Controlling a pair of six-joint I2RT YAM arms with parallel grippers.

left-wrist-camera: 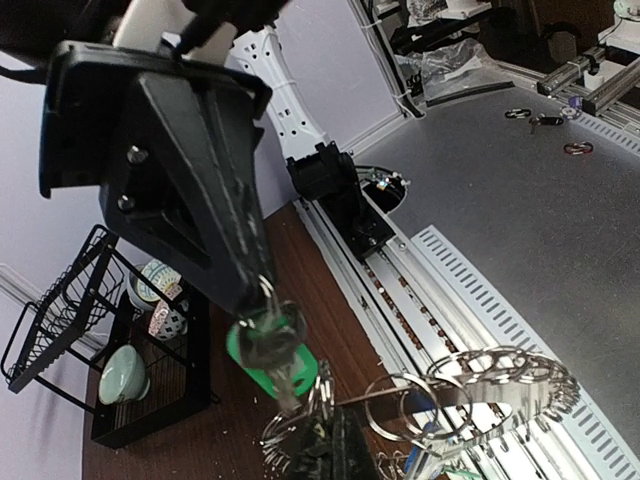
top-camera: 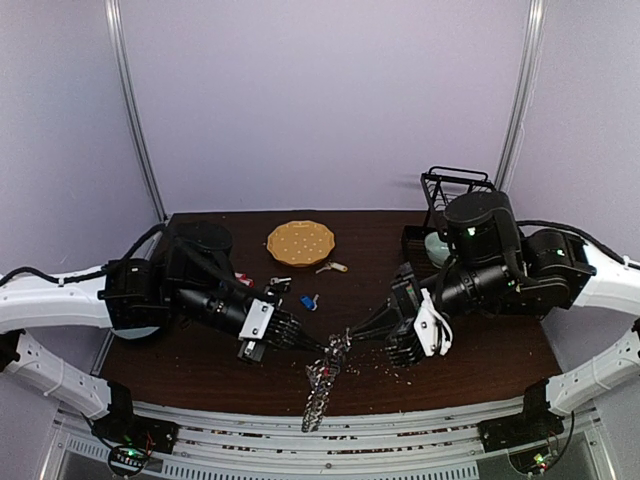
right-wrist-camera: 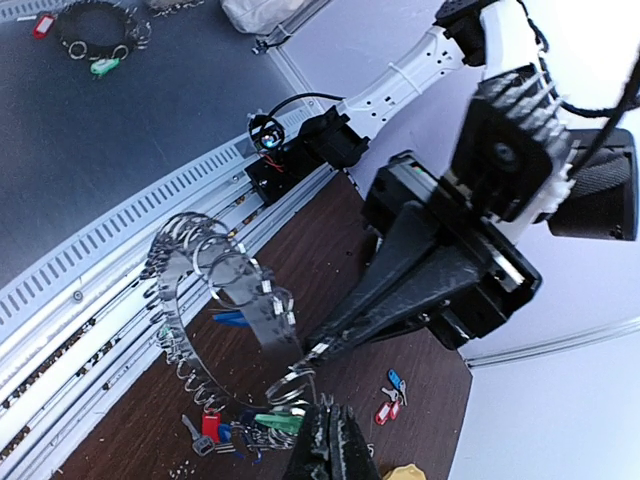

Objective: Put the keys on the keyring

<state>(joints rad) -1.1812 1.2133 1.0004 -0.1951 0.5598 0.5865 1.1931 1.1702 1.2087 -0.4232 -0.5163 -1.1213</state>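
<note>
keyring (top-camera: pixel 322 385), dangling above the table's near edge (top-camera: pixel 210 385) from the clamped left gripper, is risking swinging away from the green-tagged key (left-wrist-camera: pixel 275 362) pinched by the right gripper.

The keyring (top-camera: pixel 322 385) is bare silver, fringed with small silver rings. The green-tagged key (left-wrist-camera: pixel 270 355) is silver with a bright green tag. A blue-tagged key (top-camera: pixel 309 301) and a red-tagged key (right-wrist-camera: pixel 383 413) lie on the dark brown table (top-camera: pixel 200 370). The plate (top-camera: pixel 300 241) is yellow-orange with fine dots, and the wire rack (top-camera: pixel 455 190) is black.
</note>
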